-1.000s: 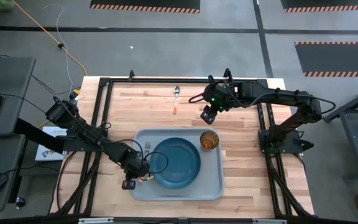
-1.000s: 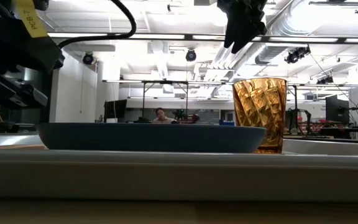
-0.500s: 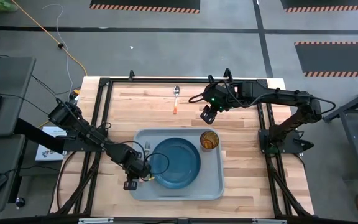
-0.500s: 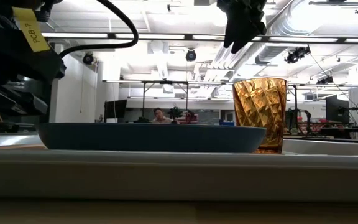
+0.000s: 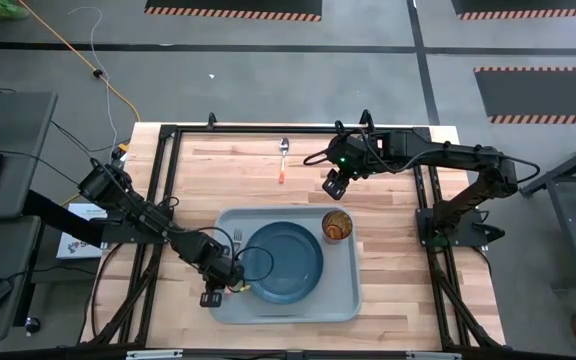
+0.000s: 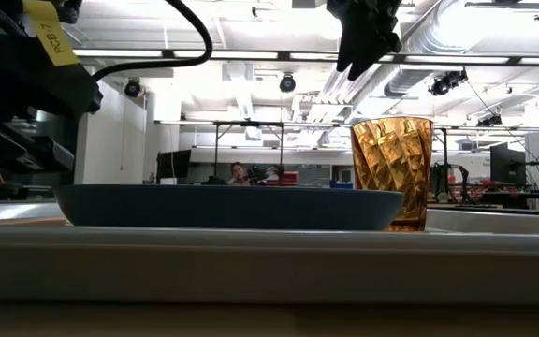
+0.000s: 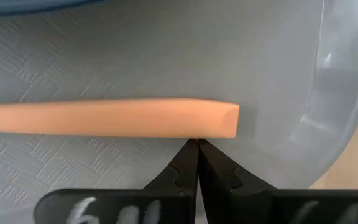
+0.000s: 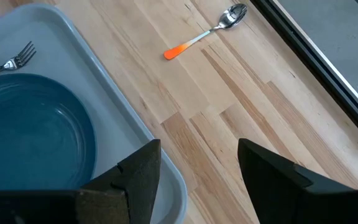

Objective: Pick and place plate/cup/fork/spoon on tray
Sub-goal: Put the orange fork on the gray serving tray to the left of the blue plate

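Remaining item: spoon point(image 5: 283, 157), lying on bare wood beyond the tray point(image 5: 343, 300), well apart from it. Light, rigid, probably slick on the polished bowl; best gripped across the matte orange-red handle. Right gripper point(image 5: 334, 187) hovering between spoon and cup point(image 5: 336, 225), fingers spread. Left gripper point(image 7: 197, 144) pinched together beside the fork point(image 7: 104, 118) handle, apparently not clamping it.

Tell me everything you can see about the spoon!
The spoon is small, with a shiny silver rounded bowl and stem and a short orange-red handle. It lies flat on the bare wooden table, near the far edge, bowl toward that edge and handle toward the tray. It is outside the tray, and nothing touches it but the wood. In the right wrist view it lies alone, slanted across the planks.
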Robot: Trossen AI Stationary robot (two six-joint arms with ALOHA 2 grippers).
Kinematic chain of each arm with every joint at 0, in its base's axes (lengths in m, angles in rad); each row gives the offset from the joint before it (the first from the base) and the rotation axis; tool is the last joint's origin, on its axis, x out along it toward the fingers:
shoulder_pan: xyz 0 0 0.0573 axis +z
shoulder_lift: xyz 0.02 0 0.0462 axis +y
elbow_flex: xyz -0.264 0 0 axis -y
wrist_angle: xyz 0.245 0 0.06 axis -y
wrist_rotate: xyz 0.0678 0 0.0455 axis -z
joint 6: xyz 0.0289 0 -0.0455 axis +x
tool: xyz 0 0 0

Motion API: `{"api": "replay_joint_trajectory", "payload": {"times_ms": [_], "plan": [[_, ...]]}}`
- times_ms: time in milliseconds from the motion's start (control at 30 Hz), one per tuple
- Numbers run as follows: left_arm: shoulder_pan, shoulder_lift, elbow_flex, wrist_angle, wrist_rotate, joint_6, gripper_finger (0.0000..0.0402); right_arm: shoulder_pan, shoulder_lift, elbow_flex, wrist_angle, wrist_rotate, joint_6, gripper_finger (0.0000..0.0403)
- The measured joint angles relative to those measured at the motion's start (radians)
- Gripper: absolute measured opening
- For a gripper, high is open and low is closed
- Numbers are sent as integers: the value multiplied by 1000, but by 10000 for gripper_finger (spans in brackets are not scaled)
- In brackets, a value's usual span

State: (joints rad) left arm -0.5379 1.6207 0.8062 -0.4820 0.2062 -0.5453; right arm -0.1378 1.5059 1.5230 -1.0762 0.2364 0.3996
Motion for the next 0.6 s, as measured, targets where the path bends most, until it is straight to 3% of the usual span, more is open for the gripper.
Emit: {"api": "replay_joint_trajectory", "payload": {"times_ms": [600], "plan": [[0,0,1,85,0,26,0,0,0,0,-1,0,0,206]]}}
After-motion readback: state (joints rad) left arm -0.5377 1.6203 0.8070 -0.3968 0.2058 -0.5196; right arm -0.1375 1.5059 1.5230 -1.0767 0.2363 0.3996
